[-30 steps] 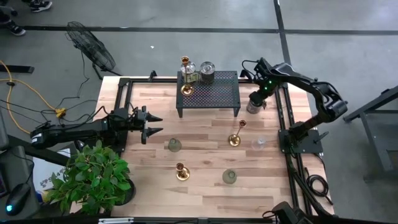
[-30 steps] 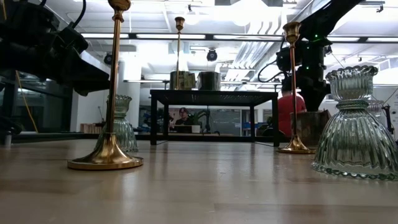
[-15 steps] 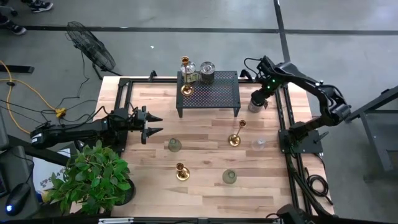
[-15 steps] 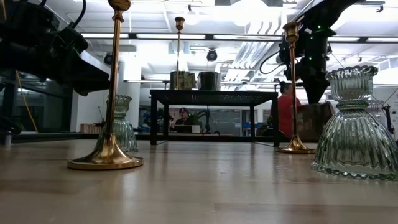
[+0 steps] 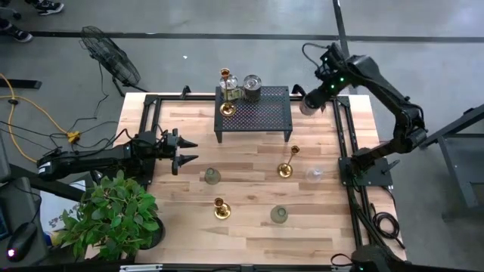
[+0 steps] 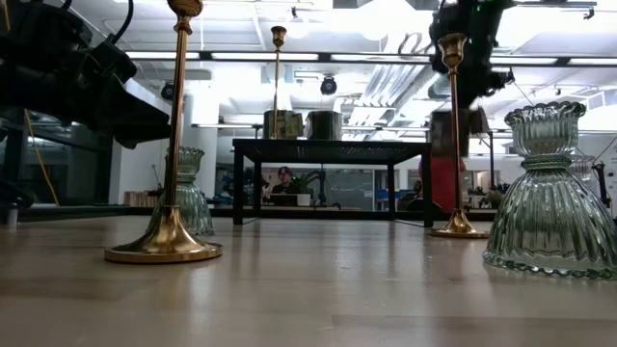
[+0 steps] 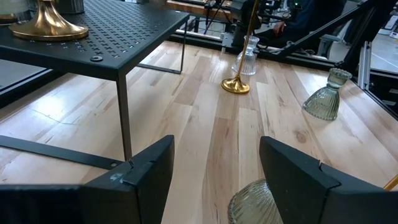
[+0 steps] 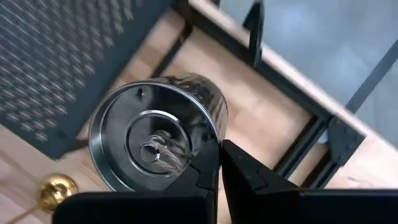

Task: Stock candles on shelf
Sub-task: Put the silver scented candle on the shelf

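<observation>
The black mesh shelf (image 5: 261,112) stands at the table's far middle. A tall brass candlestick (image 5: 224,91) and two jar candles (image 5: 252,87) stand on its left part. My right gripper (image 5: 311,100) is shut on a shiny grey jar candle (image 8: 155,146) and holds it in the air just right of the shelf's right end. My left gripper (image 5: 186,151) is open and empty at the table's left. A brass candlestick (image 5: 287,162), a short one (image 5: 220,208) and some glass pieces (image 5: 212,176) stand on the table. My right gripper pinches the jar's rim (image 8: 211,140) at one side; one finger (image 8: 202,174) seems to be inside the rim and the other outside. The fingers come from above, pointing down. The jar hangs upright below them, lifted clear of the table, about level with the shelf top (image 6: 328,145).
A leafy potted plant (image 5: 113,215) stands at the near left corner. Black frame rails (image 5: 344,143) run along the table's right and far edges. A clear glass piece (image 5: 314,175) and a grey one (image 5: 279,214) stand on the near right part. The shelf's right half is bare mesh.
My right gripper has risen and gone toward the table's far edge with the jar candle. The jar has been lifted off the table to about shelf-top height, beside the shelf's right end.
</observation>
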Robot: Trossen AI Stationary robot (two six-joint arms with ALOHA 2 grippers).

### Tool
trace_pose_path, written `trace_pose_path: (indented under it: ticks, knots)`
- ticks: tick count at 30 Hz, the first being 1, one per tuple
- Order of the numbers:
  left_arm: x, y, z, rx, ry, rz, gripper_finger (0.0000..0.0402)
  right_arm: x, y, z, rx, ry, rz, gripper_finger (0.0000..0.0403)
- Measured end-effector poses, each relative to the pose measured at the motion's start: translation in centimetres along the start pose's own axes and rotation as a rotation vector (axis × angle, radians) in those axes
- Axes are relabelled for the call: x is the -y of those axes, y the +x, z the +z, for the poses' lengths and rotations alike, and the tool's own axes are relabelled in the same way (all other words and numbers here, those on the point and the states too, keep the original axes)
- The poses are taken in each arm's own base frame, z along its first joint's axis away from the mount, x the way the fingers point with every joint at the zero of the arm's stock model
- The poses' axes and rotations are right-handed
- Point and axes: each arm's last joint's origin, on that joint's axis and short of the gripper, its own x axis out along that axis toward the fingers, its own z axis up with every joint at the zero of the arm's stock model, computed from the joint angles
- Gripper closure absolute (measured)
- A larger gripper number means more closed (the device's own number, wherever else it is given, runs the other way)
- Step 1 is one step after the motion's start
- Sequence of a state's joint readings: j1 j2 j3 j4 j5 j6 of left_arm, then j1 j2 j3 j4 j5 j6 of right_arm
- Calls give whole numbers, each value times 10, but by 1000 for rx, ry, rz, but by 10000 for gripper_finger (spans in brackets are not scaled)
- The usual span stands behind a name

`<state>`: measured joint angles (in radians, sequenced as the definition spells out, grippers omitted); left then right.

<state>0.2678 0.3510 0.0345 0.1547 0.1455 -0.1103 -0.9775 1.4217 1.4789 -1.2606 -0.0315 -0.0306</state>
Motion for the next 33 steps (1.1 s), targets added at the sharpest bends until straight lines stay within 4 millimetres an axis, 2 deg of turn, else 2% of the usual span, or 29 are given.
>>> trace_pose_path:
  ticks: [4,8,17,22,33]
  knots:
    - [0,0,0,0,0,0,171,-2,-20,10,99,-7,54,400]
    - [0,0,0,0,0,0,171,-10,-25,19,181,-36,137,400]
    - [0,0,0,0,0,0,171,-31,4,46,224,-101,245,400]
    - [0,0,0,0,0,0,171,-32,23,56,207,-104,246,400]
    - [0,0,0,0,0,0,171,-35,36,87,270,-137,301,400]
